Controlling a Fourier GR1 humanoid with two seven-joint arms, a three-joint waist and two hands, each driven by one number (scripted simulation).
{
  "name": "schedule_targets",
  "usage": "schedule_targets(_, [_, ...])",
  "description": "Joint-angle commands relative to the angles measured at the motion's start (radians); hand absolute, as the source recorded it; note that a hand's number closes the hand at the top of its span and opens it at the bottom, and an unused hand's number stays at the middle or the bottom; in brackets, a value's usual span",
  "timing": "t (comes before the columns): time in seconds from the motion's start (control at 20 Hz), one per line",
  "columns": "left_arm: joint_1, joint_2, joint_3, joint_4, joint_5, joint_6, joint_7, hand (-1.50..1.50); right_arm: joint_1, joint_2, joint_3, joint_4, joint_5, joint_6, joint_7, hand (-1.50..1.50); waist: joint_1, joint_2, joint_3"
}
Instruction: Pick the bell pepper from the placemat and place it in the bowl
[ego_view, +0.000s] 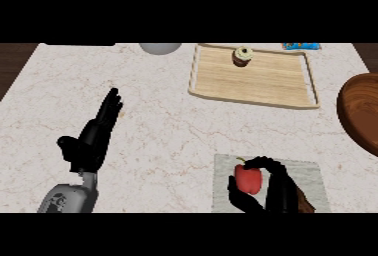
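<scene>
One bell pepper (249, 179) sits on the placemat (310, 172) at five o'clock, the right hand (273, 192) curled around it. Grasping looks underway; next comes lifting toward the bowl (359, 112) at three o'clock. Left hand (92, 137) rests open on the surface (162, 130).

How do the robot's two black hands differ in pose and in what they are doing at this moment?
The left hand is open, fingers straight, holding nothing over the bare marble counter; the right hand curls round the red bell pepper. The left shows at the view's left, the right low over the grey placemat. Both are black.
</scene>
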Motion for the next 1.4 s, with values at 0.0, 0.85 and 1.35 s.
schedule_targets(0.0, [-0.027, -0.001, 0.001, 0.019, -0.002, -0.007, 0.008, 0.00, -0.110, -0.111, -0.014, -0.100, -0.287, 0.180, -0.103, 1.50, 0.005, 0.010, 0.010])
schedule_targets(0.85, [0.037, -0.013, 0.026, -0.006, -0.022, -0.006, -0.022, 0.00, -0.317, -0.246, -0.268, -0.507, -0.061, 0.408, 0.106, 1.50, -0.022, 0.000, 0.005])
schedule_targets(1.35, [-0.027, -0.028, 0.031, -0.025, -0.042, -0.007, 0.067, 0.00, -0.625, -0.319, -0.572, -0.431, -0.221, 0.695, 0.293, 1.50, -0.018, 0.001, 0.006])
